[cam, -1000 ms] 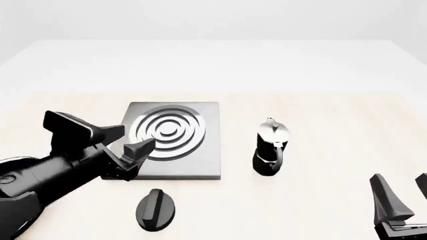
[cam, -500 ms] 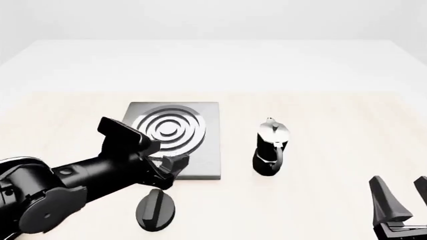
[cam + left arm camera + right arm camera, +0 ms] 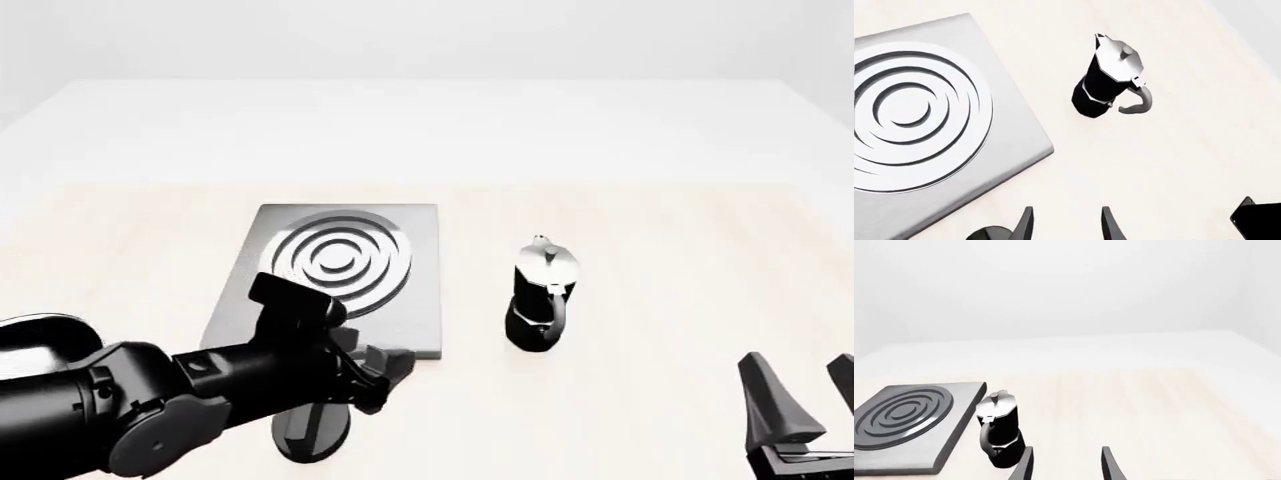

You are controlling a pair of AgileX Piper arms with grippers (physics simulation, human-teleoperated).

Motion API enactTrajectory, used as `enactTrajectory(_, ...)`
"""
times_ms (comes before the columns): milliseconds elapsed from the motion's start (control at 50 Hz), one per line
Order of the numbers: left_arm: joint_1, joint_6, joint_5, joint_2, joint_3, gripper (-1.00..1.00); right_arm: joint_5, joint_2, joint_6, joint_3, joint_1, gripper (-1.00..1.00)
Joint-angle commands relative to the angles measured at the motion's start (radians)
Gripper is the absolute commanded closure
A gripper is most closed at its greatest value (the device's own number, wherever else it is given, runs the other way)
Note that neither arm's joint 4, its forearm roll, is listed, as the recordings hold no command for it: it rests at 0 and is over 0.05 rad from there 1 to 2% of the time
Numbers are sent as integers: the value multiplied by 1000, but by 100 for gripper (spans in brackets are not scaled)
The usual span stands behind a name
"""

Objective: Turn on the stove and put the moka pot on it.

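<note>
The stove [image 3: 407,310] is a flat grey slab with silver burner rings [image 3: 334,262], left of centre. Its black oval knob [image 3: 304,440] lies in front of it, partly covered by my left arm. My left gripper [image 3: 384,380] hovers open just above and right of the knob, off the slab's front right corner. The left wrist view shows the stove [image 3: 1007,130], a sliver of the knob [image 3: 987,234] and the moka pot [image 3: 1111,77]. The moka pot [image 3: 541,295] stands upright to the right of the stove, untouched. My right gripper [image 3: 807,400] is open at the lower right, well short of the moka pot [image 3: 999,432].
Pale bare tabletop [image 3: 667,230] stretches behind and to the right of the pot. A black shape [image 3: 1257,220] shows in one corner of the left wrist view. The stove [image 3: 907,425] lies left of the pot in the right wrist view.
My left arm has swung right and toward the table's front edge, from over the stove's front left to above the knob. The right gripper, pot and stove have not moved.
</note>
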Motion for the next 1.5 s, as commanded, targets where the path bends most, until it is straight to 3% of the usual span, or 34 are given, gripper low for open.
enactTrajectory(20,2,-62,3,20,22,-100,3,0,7,0,-4,-100)
enactTrajectory(200,-14,-74,-8,32,39,-100,1,0,11,0,-2,-100)
enactTrajectory(760,-41,-201,-115,157,86,-100,-4,-1,18,0,-4,-100)
enactTrajectory(1500,30,-255,-183,179,148,-100,3,-1,13,0,-8,-100)
